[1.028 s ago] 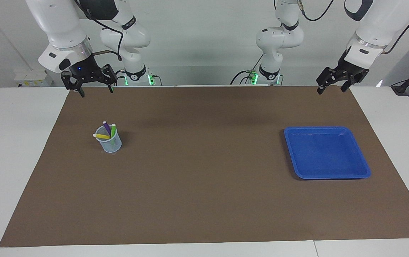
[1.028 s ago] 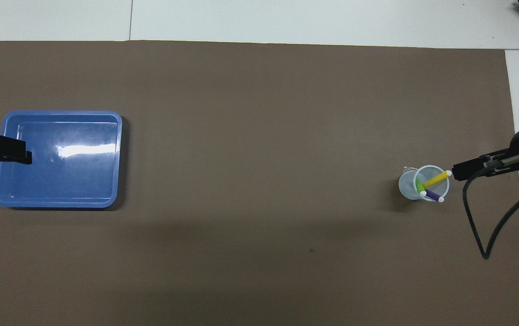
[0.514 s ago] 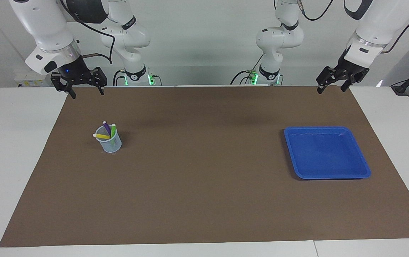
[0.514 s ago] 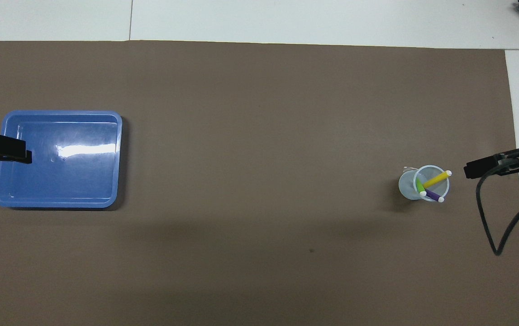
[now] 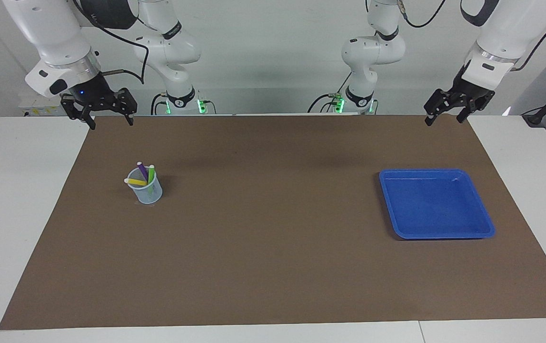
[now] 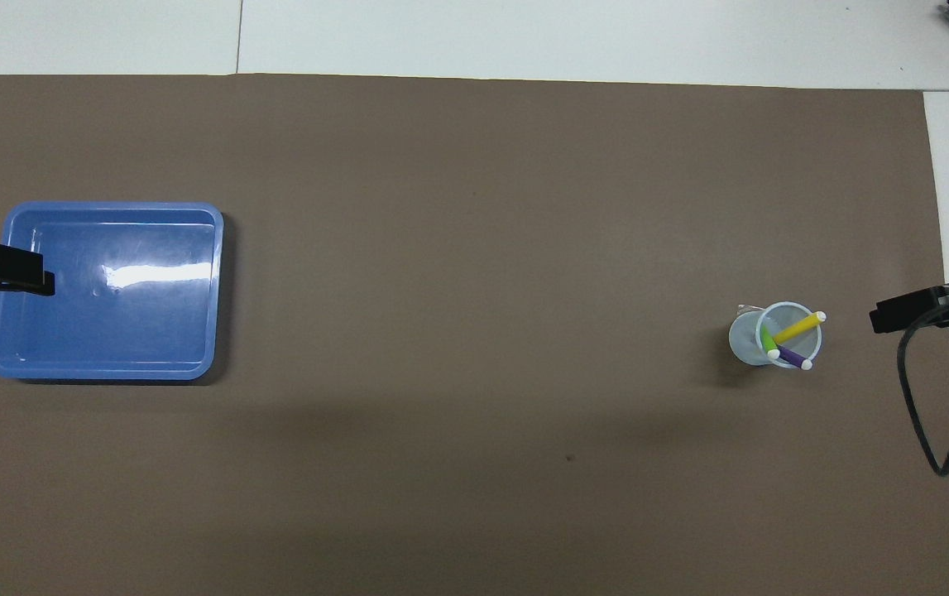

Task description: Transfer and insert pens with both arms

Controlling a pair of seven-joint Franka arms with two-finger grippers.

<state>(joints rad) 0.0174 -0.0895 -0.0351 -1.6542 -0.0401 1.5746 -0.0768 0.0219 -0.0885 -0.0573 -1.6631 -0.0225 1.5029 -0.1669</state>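
Observation:
Three pens stand in a translucent cup (image 5: pixel 149 193) on the brown mat toward the right arm's end: yellow (image 5: pixel 135 181), purple (image 5: pixel 143 170) and green (image 5: pixel 151 175). From above the cup (image 6: pixel 744 339) shows the yellow pen (image 6: pixel 797 328), purple pen (image 6: pixel 792 357) and green pen (image 6: pixel 767 339) leaning apart. My right gripper (image 5: pixel 112 124) hangs open and empty, high over the mat's edge, well apart from the cup. My left gripper (image 5: pixel 443 121) hangs open and empty too. Seen from above, one of its fingers (image 6: pixel 11 279) covers the blue tray's rim.
An empty blue tray (image 5: pixel 437 205) lies on the mat (image 5: pixel 273 267) toward the left arm's end. Two smaller white arm bases (image 5: pixel 177 62) with green lights stand at the robots' end. A black cable (image 6: pixel 929 422) loops down from the right arm.
My right gripper has drawn away from the cup toward the right arm's end of the table. The left gripper has hardly moved. Pens, cup and tray stay put.

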